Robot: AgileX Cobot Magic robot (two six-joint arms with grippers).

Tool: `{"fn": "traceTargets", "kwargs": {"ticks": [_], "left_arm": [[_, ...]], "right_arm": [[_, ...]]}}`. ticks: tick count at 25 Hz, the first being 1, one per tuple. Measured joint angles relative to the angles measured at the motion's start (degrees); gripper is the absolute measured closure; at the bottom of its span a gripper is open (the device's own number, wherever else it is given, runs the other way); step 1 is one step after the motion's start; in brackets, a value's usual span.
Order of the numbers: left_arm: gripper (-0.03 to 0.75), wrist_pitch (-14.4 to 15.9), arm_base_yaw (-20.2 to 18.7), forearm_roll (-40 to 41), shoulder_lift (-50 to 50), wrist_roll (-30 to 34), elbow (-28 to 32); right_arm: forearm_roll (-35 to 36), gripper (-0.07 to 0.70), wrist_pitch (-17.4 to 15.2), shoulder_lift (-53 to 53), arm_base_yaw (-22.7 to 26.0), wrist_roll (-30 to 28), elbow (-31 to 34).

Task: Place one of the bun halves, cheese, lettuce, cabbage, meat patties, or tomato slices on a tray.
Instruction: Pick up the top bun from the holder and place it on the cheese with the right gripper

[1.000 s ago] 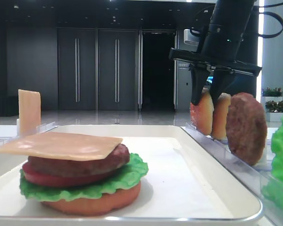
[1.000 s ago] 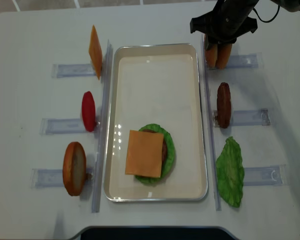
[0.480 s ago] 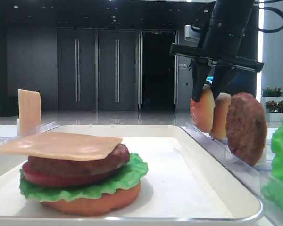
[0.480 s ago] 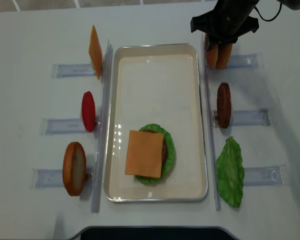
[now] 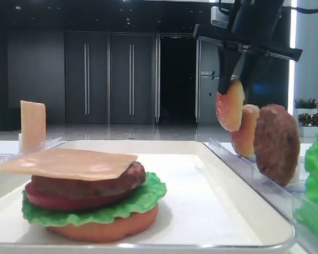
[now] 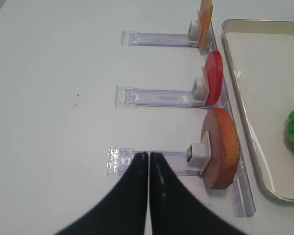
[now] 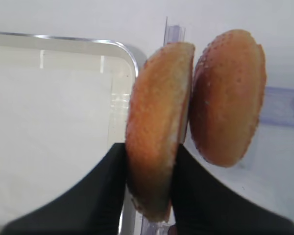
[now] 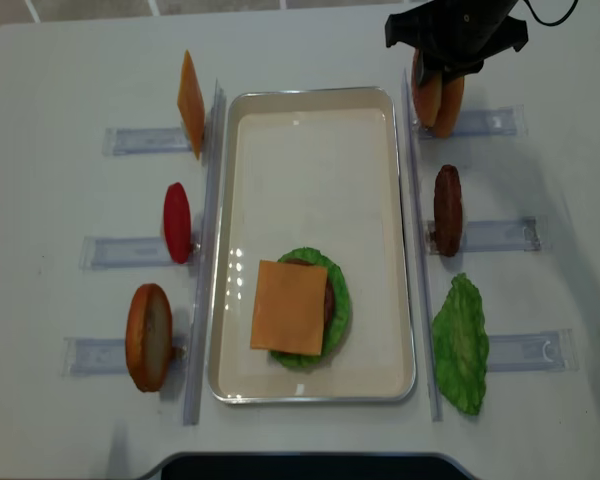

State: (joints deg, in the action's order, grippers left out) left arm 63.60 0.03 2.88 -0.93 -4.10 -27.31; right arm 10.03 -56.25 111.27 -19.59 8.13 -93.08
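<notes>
The right tool (image 5: pixel 238 69) is clamping a bun half (image 7: pixel 157 132) by its edge, and we are seeing it hanging upright at two o'clock from the tray (image 8: pixel 310 110), just beside a second bun (image 7: pixel 228 98). The left tool (image 6: pixel 148 161) is pressed together, holding nothing.

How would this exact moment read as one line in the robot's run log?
right gripper: shut on bun half, held above rack | second bun: in rack | left gripper: shut, empty | tray: stack topped with cheese
</notes>
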Motion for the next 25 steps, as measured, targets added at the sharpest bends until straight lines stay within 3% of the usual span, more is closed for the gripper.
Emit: {"fn": "traceTargets", "kwargs": {"ticks": [18,22,25], "left_arm": [[0.715,0.0,0.0,0.0,0.0,0.0,0.0],[0.715,0.0,0.0,0.0,0.0,0.0,0.0],[0.715,0.0,0.0,0.0,0.0,0.0,0.0]], "right_arm": [[4.0,0.405,-9.6,-9.7,-0.8,0.0,0.0],[7.8,0.405,-10.0,-12.5,-1.1,-1.3,2.1],[11.3,0.406,-8.1,-15.6,-1.7,-3.3,5.9]]}}
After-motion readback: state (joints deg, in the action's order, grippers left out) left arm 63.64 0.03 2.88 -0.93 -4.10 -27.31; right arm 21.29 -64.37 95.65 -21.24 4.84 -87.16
